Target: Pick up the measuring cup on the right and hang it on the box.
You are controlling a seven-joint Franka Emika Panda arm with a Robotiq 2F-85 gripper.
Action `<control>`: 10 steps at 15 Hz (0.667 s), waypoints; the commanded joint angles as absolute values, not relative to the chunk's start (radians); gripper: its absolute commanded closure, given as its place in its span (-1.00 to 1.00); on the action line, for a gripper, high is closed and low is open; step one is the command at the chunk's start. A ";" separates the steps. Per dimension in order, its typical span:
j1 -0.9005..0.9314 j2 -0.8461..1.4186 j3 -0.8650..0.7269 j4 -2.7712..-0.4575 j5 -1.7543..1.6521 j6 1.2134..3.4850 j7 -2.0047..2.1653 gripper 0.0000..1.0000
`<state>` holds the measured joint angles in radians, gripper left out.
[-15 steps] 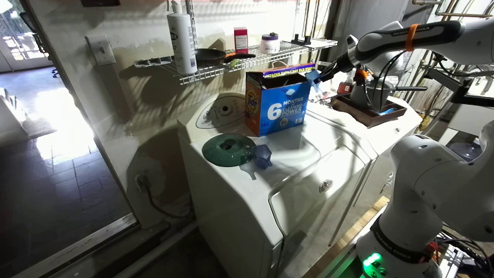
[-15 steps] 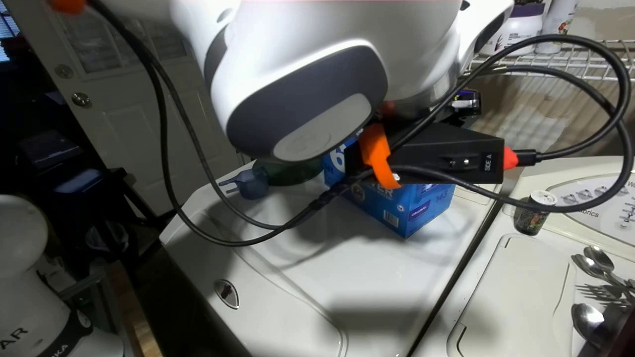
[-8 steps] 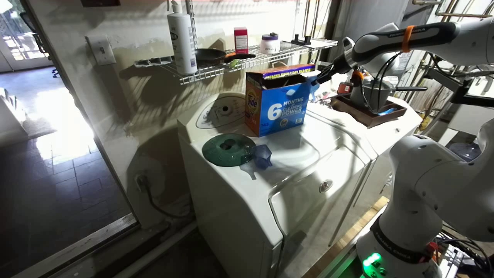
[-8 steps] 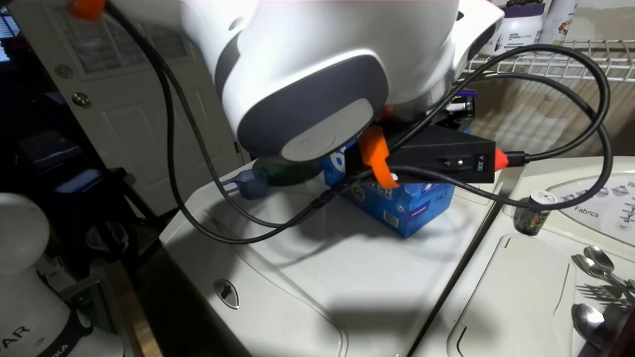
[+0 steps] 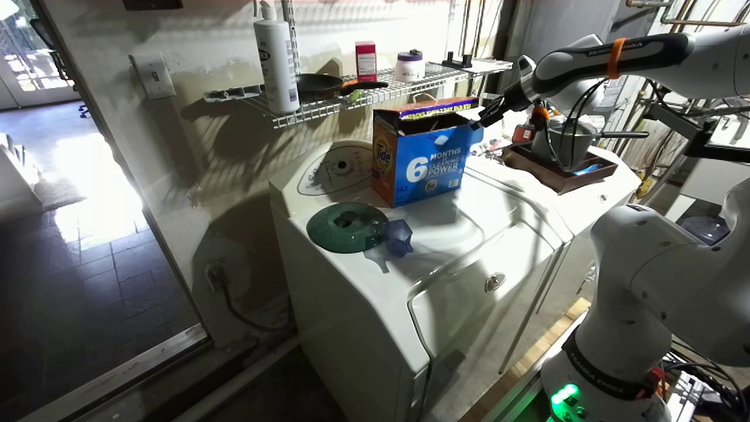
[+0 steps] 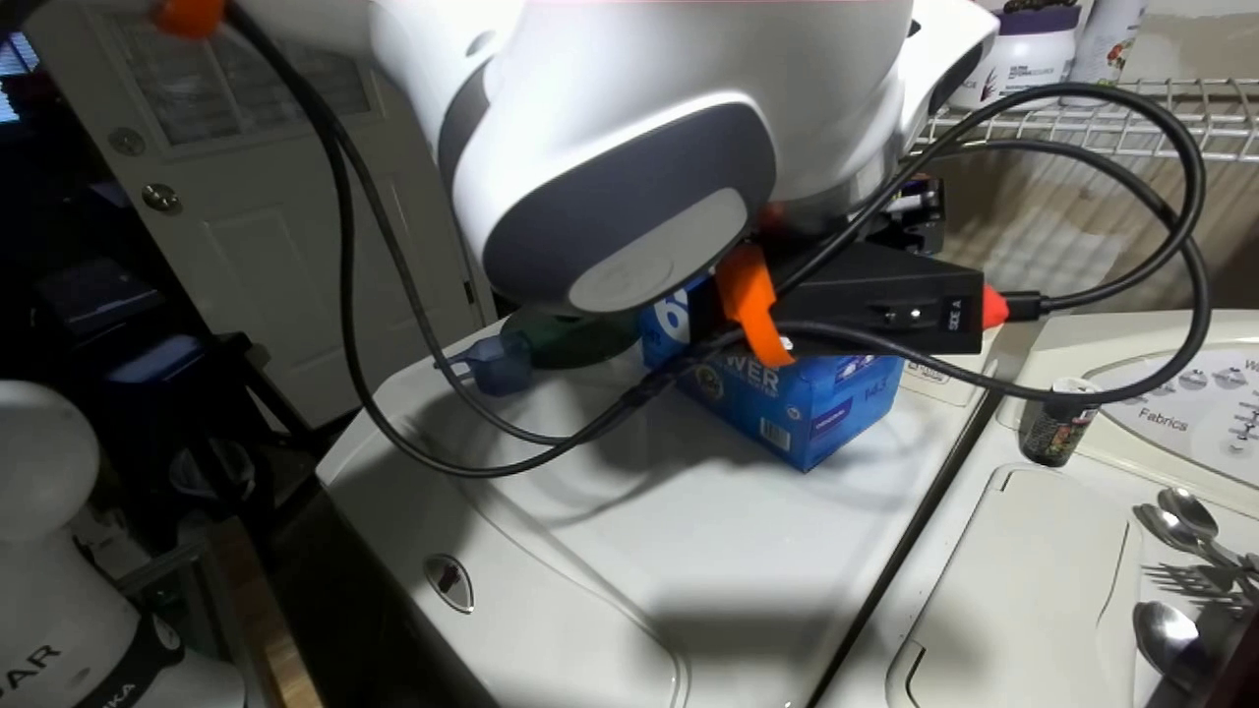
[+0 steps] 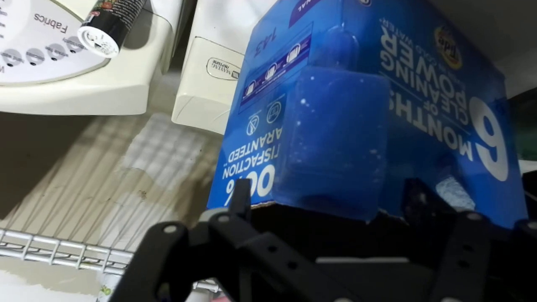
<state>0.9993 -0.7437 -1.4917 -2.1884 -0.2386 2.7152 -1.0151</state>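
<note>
Under a wire shelf [image 5: 319,111] on a patchily painted wall [image 5: 217,35], a white appliance [image 6: 767,531] badged "MAYTAG NEPTUNE" bears the open-topped box [image 5: 428,161], printed "Tide" and "6 MONTHS OF CLEANING POWER", while the neighbouring control panel [image 7: 42,46] says "Fabrics". The blue measuring cup [image 7: 335,142] is at the box's upper corner, apparently hung there, though how it catches the edge is hard to make out. The gripper [image 7: 328,195] stands spread wide, clear of it and holding nothing.
</note>
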 commanded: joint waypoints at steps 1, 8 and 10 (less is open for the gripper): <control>1.022 -0.760 -1.503 -2.160 -0.213 2.691 -1.042 -1.00; 1.003 -0.747 -1.495 -2.167 -0.220 2.695 -1.039 -1.00; 0.994 -0.741 -1.490 -2.173 -0.221 2.691 -1.035 -1.00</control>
<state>0.9979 -0.7437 -1.4938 -2.1833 -0.2386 2.7152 -1.0151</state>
